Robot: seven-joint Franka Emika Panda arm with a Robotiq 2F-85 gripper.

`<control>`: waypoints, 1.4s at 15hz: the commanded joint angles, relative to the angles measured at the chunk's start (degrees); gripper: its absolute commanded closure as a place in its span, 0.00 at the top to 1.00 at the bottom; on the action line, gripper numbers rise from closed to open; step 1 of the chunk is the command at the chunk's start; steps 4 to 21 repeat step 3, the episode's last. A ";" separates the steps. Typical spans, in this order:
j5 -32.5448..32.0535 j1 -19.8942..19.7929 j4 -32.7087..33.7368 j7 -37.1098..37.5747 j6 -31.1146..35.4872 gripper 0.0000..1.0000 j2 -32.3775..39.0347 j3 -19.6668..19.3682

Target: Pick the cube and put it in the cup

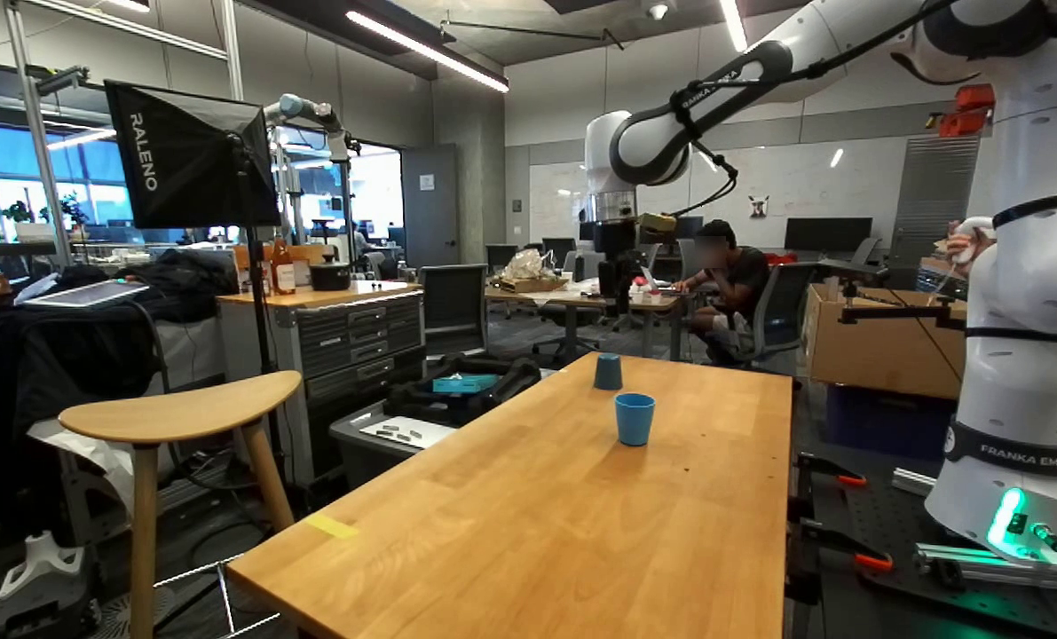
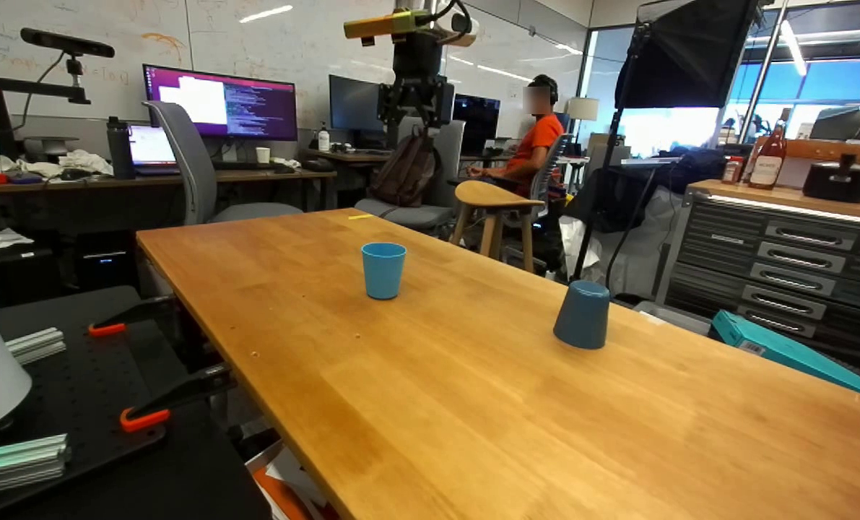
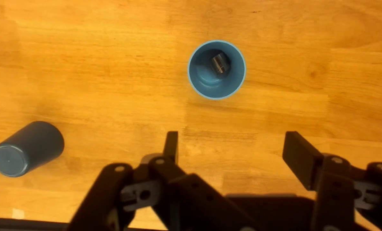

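The blue cup (image 1: 634,424) stands upright on the table in both exterior views (image 2: 383,274), and the wrist view looks down into it (image 3: 201,78). A small shiny dark metallic object (image 3: 220,63) lies inside the cup, against its wall. It looks more square than rounded, and the cup walls hide it in both exterior views. No other cube-like thing shows on the table. My gripper (image 3: 231,138) is open and empty, with its fingers wide apart. It hangs well above the table in both exterior views (image 1: 617,302) (image 2: 415,124).
A darker blue cup (image 2: 583,315) stands upside down near the table's long edge; it also shows in an exterior view (image 1: 608,373) and in the wrist view (image 3: 27,149). The wooden table (image 1: 581,550) has a strip of yellow tape (image 1: 331,526). Orange-tipped clamps (image 2: 144,420) sit beside the robot base.
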 commanded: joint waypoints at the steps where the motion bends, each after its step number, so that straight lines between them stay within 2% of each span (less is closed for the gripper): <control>1: -0.01 -0.20 0.06 0.03 -0.12 0.93 0.08 0.21; 2: -0.01 -0.20 0.05 0.03 -0.12 0.99 0.33 0.21; 3: -0.01 -0.20 0.05 0.04 -0.12 1.00 0.59 0.21; 21: -0.01 -0.20 0.05 0.04 -0.12 1.00 0.59 0.21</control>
